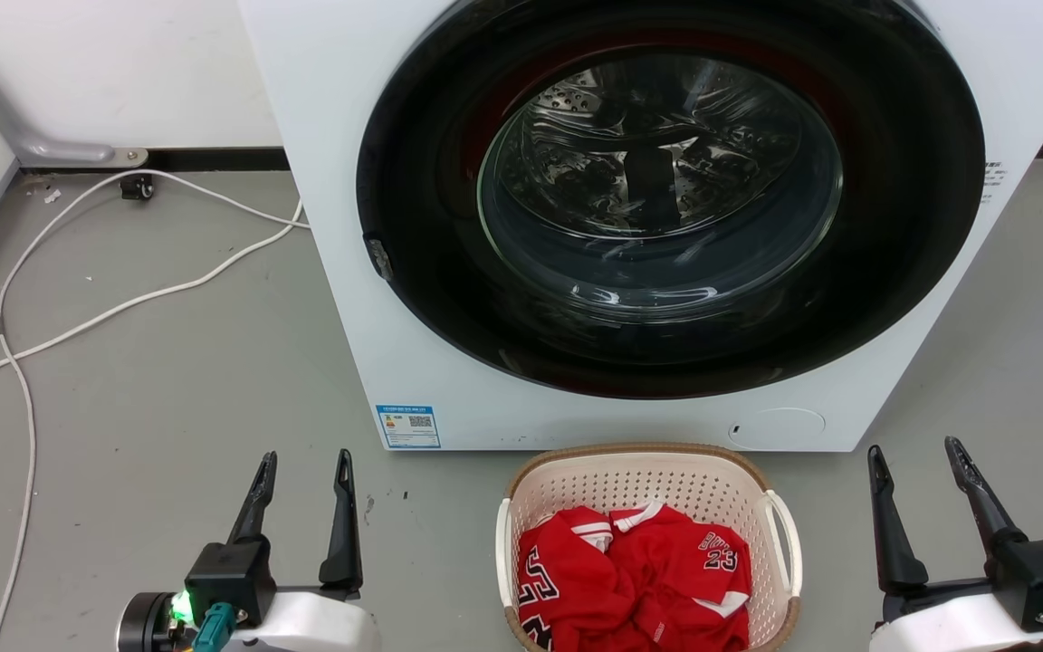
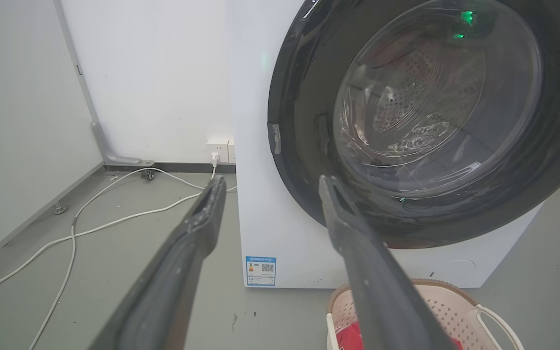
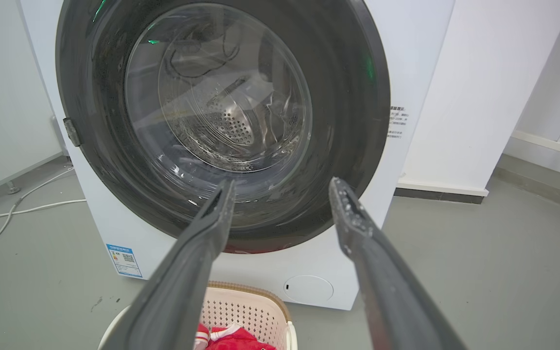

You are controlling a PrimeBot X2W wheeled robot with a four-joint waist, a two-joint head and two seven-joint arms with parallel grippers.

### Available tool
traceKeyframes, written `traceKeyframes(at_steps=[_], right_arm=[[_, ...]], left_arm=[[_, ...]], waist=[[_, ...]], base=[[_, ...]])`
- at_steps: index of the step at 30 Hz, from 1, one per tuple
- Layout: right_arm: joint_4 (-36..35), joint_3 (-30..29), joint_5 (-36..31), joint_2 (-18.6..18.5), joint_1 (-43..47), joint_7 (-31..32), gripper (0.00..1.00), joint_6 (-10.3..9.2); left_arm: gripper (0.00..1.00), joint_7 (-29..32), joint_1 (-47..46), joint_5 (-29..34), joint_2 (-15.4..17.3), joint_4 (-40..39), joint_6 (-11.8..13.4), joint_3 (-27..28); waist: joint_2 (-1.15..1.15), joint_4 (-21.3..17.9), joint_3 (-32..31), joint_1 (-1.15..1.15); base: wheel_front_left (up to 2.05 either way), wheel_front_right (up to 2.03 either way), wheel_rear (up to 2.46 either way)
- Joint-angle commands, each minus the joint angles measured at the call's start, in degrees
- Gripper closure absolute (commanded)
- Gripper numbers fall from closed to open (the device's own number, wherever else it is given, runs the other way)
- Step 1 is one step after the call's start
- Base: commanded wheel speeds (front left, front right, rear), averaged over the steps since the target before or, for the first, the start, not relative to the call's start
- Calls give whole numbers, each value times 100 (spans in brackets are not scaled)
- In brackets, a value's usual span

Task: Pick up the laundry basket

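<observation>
The laundry basket [image 1: 630,478] is cream plastic with perforated walls, a brown rim and white side handles. It stands on the grey floor just in front of the washer and holds red jerseys [image 1: 635,580]. My left gripper [image 1: 304,462] is open, well to the basket's left, fingers pointing toward the washer. My right gripper [image 1: 915,450] is open on the basket's right, apart from its handle [image 1: 786,534]. The basket [image 2: 450,306] sits at the lower right of the left wrist view, behind the left gripper [image 2: 270,182]. In the right wrist view, the basket [image 3: 246,308] lies low behind the right gripper [image 3: 282,184].
A white front-loading washer [image 1: 449,380] with a dark round door [image 1: 666,190], shut, stands right behind the basket. White cables [image 1: 123,299] trail across the floor on the left, running to a wall socket [image 2: 218,148]. A white pillar [image 3: 474,97] stands right of the washer.
</observation>
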Motion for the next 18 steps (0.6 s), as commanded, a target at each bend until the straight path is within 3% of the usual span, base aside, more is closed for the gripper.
traceKeyframes(at_steps=[1,18], right_arm=[[8,2,49,-19,67,-12,0,-2],[19,43,57,-19,49,-12,0,-2]], left_arm=[[0,-16,53,-8,13,15,-23,4],[0,-16,43,-54,12,104,-78,19]], waist=[[0,3,-1,0],[0,-27,44,0]], base=[[0,0,0],[0,0,0]])
